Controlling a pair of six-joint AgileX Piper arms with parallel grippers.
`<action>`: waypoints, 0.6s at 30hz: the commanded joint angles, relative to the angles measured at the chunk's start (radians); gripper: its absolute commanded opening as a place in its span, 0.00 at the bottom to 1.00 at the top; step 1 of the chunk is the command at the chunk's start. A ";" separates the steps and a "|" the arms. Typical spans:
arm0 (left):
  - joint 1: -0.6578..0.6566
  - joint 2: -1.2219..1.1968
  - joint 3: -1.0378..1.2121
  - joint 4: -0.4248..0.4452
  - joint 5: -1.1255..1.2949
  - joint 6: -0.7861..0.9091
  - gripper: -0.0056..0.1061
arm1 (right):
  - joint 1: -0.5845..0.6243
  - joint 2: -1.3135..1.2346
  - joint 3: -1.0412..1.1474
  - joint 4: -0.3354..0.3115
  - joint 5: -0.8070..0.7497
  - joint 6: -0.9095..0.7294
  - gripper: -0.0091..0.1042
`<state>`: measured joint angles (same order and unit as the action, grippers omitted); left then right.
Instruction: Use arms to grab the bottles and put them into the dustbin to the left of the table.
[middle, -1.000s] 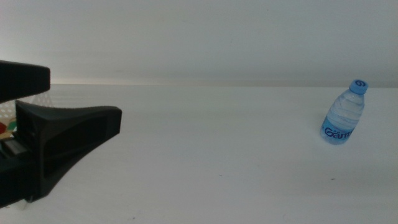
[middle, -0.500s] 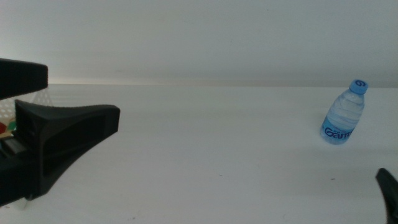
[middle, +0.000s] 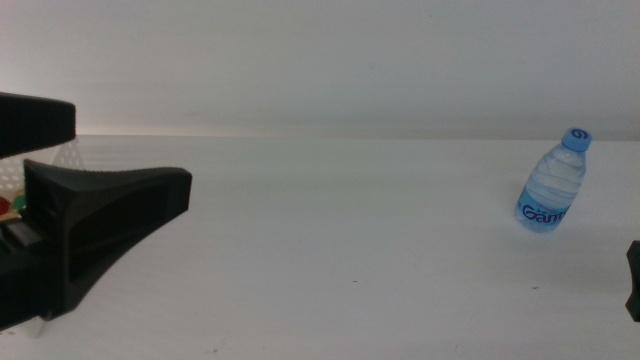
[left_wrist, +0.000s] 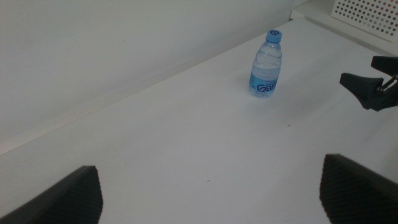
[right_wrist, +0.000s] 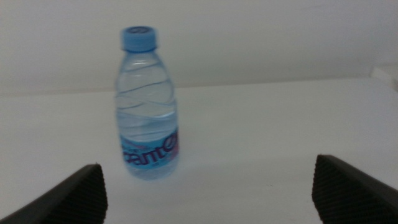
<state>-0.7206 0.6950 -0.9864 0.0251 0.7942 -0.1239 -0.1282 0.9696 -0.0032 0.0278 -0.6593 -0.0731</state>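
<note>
Clear plastic with a blue cap and blue label: the water bottle (middle: 551, 184) stands upright on the white table (middle: 350, 250), at the right side of the middle view, a little above mid-height. No jaw touches it. In the right wrist view the same bottle (right_wrist: 147, 107) fills the left-centre of the frame, standing on the table (right_wrist: 261, 137) between the two dark jaw tips but beyond them; it is not gripped.

Right gripper (right_wrist: 208, 186): its jaws are spread wide, one tip in each lower corner of the right wrist view, with nothing between them. In the middle view only a small dark piece of this gripper (middle: 633, 280) shows at the right edge, below the bottle and apart from it. In the left wrist view it (left_wrist: 373, 81) appears at the right edge, to the right of the bottle (left_wrist: 266, 65).

Left gripper (middle: 95, 165): it sits large at the left edge of the middle view, well apart from the bottle. Its jaws are spread wide, one above and one below, and hold nothing. In the left wrist view its own jaw tips (left_wrist: 211, 193) stand in the two lower corners over bare table (left_wrist: 186, 137).

Dustbin (middle: 35, 170): a white perforated wall shows at the far left of the middle view, largely hidden behind the left gripper. Small red and green shapes show beside it; what they are cannot be told.
</note>
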 joint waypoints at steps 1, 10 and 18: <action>-0.009 -0.002 0.004 0.002 -0.020 -0.004 0.89 | -0.012 0.052 0.042 0.022 -0.069 0.006 0.85; -0.009 -0.002 0.004 0.002 -0.020 -0.007 0.89 | -0.012 0.193 0.037 0.029 -0.200 0.042 0.85; -0.009 -0.002 0.004 0.002 -0.020 -0.004 0.89 | -0.011 0.299 -0.017 0.027 -0.274 0.042 0.85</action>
<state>-0.7206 0.6950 -0.9864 0.0251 0.7942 -0.1239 -0.1324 1.2475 -0.0074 0.0566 -0.9058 -0.0207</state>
